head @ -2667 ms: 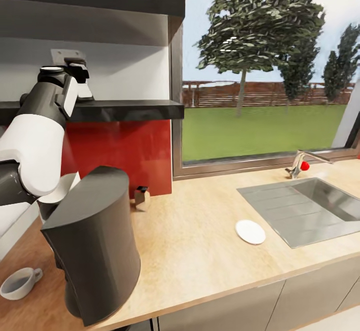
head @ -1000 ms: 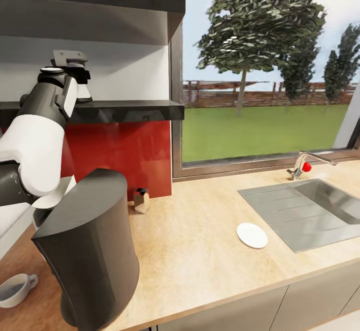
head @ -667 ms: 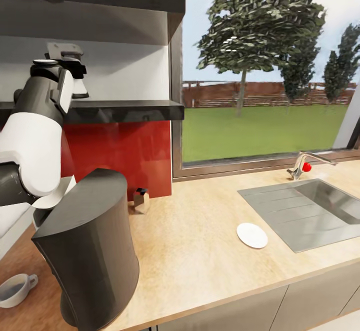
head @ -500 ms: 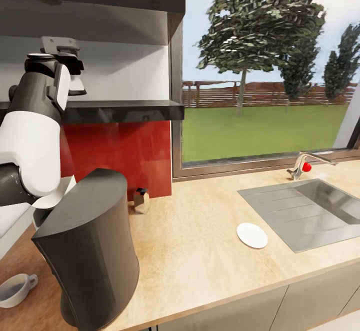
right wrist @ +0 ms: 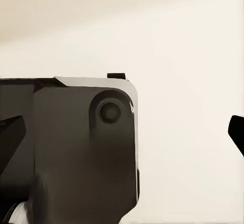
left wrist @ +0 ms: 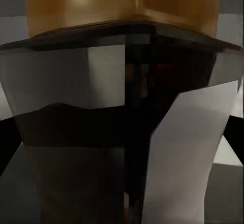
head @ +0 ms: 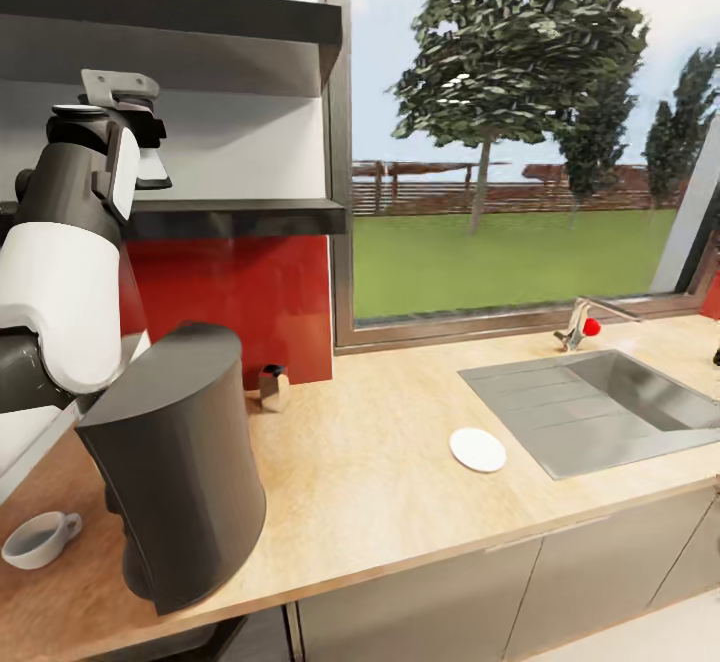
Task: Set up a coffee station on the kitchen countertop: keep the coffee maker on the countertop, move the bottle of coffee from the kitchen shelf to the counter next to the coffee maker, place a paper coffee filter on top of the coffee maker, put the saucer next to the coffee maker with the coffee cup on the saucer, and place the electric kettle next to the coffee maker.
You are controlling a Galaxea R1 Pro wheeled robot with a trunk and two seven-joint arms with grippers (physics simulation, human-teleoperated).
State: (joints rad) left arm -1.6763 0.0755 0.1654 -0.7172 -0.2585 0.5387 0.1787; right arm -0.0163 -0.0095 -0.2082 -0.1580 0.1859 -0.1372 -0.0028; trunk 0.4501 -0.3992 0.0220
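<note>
My left gripper point(head: 146, 166) is raised just above the thin black kitchen shelf point(head: 250, 216). In the left wrist view it point(left wrist: 122, 142) is shut on the bottle of coffee point(left wrist: 101, 102), seen very close: dark glass, white label, gold cap. The coffee maker point(head: 180, 462) stands at the near left of the light-wood kitchen countertop point(head: 380, 512), showing its dark back. To its left sits the white coffee cup point(head: 35, 540). The white saucer point(head: 477, 449) lies beside the sink. In the right wrist view my right gripper point(right wrist: 122, 132) is open before a pale surface.
A steel sink point(head: 600, 407) with a red-knobbed faucet point(head: 585, 322) is set into the counter at the right. A small tan object with a dark top point(head: 270, 387) stands against the red backsplash. A thicker dark shelf point(head: 180, 32) hangs above the thin one.
My left gripper has risen a little off the shelf and drifted left with the bottle. The whole head view has since shifted, so the camera moved.
</note>
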